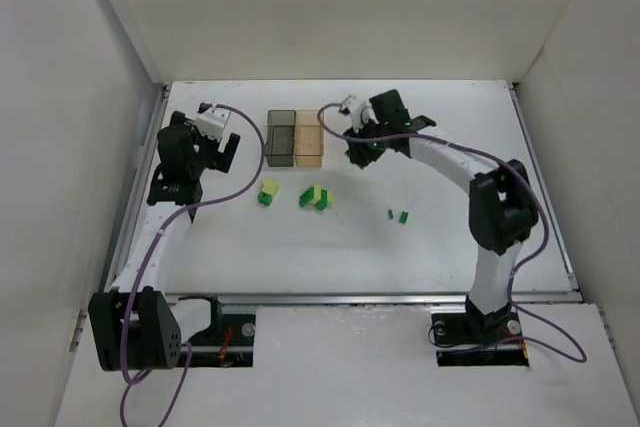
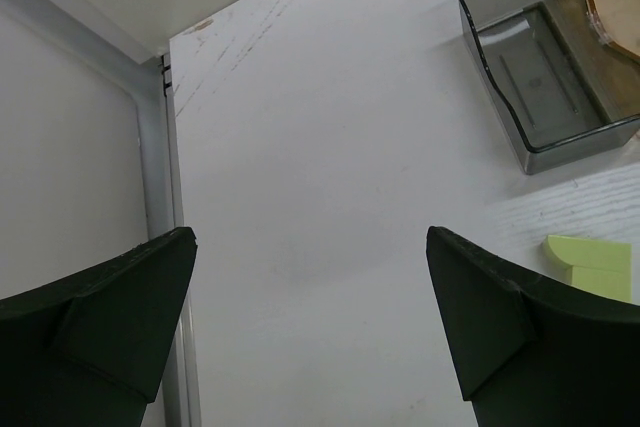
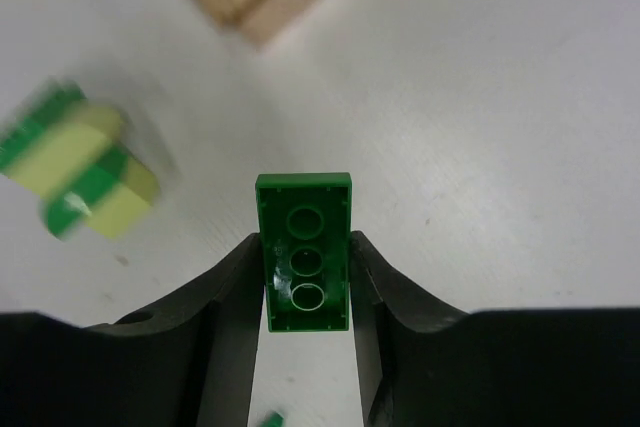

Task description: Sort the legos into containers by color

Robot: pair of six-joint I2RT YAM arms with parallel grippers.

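My right gripper (image 3: 305, 257) is shut on a dark green lego (image 3: 303, 205), underside facing the camera, held above the table just right of the amber-tan container (image 1: 311, 140); the gripper also shows in the top view (image 1: 357, 155). My left gripper (image 2: 310, 247) is open and empty, left of the smoky grey container (image 2: 545, 67), and shows in the top view (image 1: 226, 155). The grey container (image 1: 283, 137) is joined to the amber one. Two mixed clusters of pale and dark green legos (image 1: 268, 193) (image 1: 317, 197) lie in front of the containers. One cluster (image 3: 80, 172) is blurred in the right wrist view.
Two tiny dark green legos (image 1: 397, 215) lie right of centre on the white table. A pale yellow-green lego (image 2: 590, 262) lies beside my left gripper's right finger. A metal rail (image 2: 160, 197) and white walls bound the table.
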